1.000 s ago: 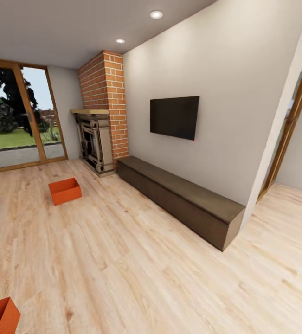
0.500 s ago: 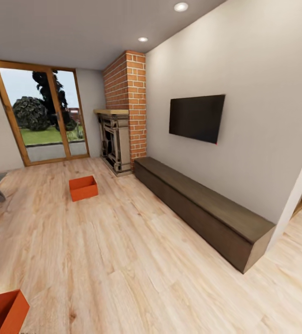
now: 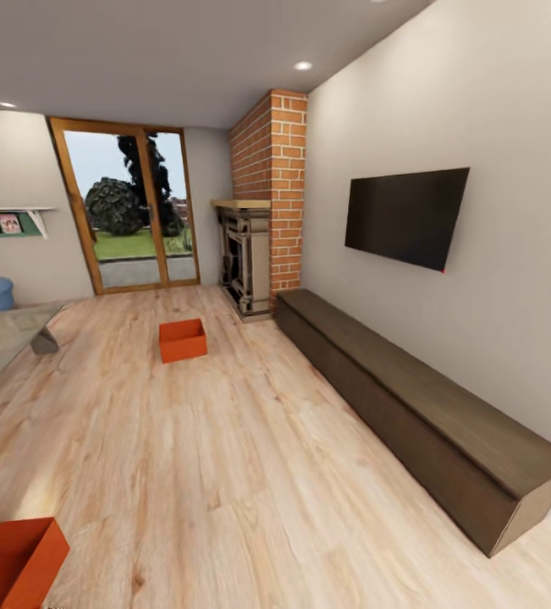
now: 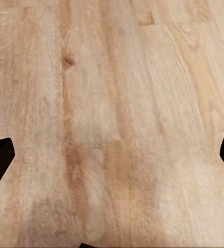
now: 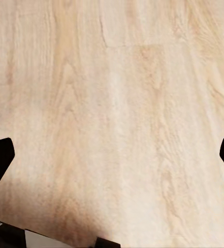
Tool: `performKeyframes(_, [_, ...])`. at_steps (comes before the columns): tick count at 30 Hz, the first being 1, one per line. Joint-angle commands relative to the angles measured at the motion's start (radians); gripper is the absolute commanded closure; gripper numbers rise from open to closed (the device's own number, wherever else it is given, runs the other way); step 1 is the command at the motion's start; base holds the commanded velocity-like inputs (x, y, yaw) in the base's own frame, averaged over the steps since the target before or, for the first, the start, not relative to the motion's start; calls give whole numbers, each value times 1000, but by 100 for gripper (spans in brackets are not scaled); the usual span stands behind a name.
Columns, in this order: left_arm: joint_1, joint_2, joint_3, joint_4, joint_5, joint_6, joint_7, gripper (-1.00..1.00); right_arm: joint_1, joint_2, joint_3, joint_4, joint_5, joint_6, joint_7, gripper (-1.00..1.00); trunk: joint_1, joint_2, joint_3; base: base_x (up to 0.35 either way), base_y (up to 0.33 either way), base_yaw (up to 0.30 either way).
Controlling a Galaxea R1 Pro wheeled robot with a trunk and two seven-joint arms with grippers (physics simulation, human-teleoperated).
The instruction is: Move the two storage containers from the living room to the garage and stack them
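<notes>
One orange-red storage container point(image 3: 182, 339) sits on the light wood plank floor point(image 3: 250, 457) out toward the glass doors point(image 3: 131, 207), its long axis running roughly across the room, open top up. The second container point(image 3: 13, 562) lies close by at the near left, only partly in sight. The left gripper point(image 4: 112, 155) and right gripper point(image 5: 112, 155) hang above bare planks, fingers spread wide, holding nothing.

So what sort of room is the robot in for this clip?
A home living room, most likely: a black flat-screen television hangs on the wall above a long dark wooden bench, beside a red brick fireplace chimney. Light wood plank flooring runs to glazed wooden patio doors.
</notes>
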Motion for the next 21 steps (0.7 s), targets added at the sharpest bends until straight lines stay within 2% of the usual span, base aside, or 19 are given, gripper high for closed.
performKeyframes(1, [-1, 0, -4, 1, 7, -3, 1, -100, 1, 0, 0, -2, 0, -1, 3, -100, 0, 0, -1, 270, -236, 299])
performKeyframes(21, [-1, 0, -4, 1, 7, -4, 1, -100, 1, 0, 0, -2, 2, -1, 3, -100, 0, 0, -1, 270, -236, 299])
